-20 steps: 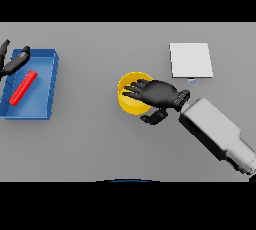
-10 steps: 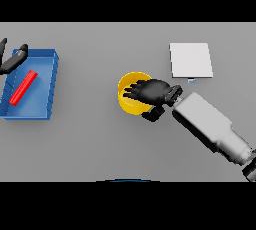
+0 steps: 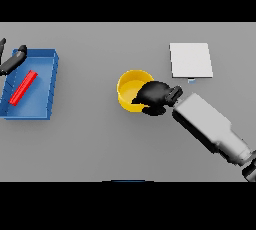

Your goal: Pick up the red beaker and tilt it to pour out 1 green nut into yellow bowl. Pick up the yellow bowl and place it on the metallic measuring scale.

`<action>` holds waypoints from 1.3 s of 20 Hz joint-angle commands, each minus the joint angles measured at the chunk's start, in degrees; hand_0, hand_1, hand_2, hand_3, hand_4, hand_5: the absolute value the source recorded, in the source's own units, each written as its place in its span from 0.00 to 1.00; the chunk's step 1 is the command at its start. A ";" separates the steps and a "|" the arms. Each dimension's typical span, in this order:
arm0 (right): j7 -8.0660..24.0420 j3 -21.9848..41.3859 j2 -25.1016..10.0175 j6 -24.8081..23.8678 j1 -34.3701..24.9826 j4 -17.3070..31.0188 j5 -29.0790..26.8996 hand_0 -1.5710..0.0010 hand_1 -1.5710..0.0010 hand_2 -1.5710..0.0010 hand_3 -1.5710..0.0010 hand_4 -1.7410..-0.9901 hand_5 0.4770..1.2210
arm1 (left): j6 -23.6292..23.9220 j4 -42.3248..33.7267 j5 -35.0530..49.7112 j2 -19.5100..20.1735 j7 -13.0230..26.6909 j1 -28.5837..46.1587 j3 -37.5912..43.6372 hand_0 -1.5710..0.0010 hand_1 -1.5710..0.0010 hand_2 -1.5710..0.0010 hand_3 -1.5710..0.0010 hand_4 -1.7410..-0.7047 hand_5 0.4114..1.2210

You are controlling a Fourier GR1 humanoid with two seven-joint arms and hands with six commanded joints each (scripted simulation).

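The right hand [image 3: 154, 97] has its fingers curled over the near rim of the round yellow bowl [image 3: 131, 88]; light, rigid, smooth-sided, best pinched at that rim.

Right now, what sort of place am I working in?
Probably a lab-style test bench: a plain grey table with a metallic measuring scale, a yellow bowl and a blue tray holding a red beaker.

Blue tray [image 3: 50, 86] at table's [image 3: 90, 149] left side; red bar [image 3: 24, 88] lying diagonally inside it.
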 commanded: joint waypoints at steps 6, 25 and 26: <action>0.50 0.25 -0.50 -1.67 0.04 -0.87 -0.02 0.07 0.07 0.19 0.22 0.06 0.96 | -1.12 0.87 -0.34 -0.19 0.75 -1.11 -0.40 1.00 1.00 1.00 1.00 0.99 0.35; 6.29 -10.17 -8.11 1.61 -1.13 -10.04 -5.02 0.00 0.00 0.03 0.26 0.00 1.00 | -0.58 -0.66 -0.06 0.50 1.00 -0.06 -0.34 1.00 1.00 1.00 1.00 0.98 0.35; 6.23 -10.47 -8.61 1.14 -1.52 -9.79 -4.77 0.00 0.00 0.04 0.26 0.00 1.00 | -0.10 -1.03 -0.31 0.19 2.14 -0.95 -0.53 1.00 1.00 1.00 1.00 0.98 0.35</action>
